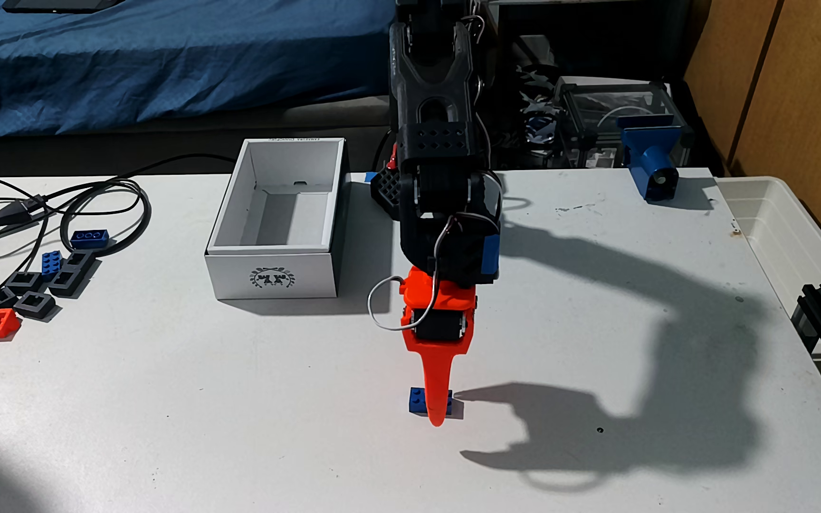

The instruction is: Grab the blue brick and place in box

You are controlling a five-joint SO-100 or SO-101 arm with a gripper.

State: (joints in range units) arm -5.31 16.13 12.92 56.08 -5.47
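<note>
Orange gripper [437,414] straddles the blue brick [417,400] on the table; grip uncertain. Box [270,274] sits empty.

blue brick [417,400]: bright blue, studded top
box [275,276]: white, dark wreath-like emblem on its front wall
jaws: orange-red
arm [435,148]: black, with a blue patch
table [201,419]: white, faint dark specks
bed cover [152,59]: deep blue
small frames [33,288]: dark grey, 1 orange-red
</note>
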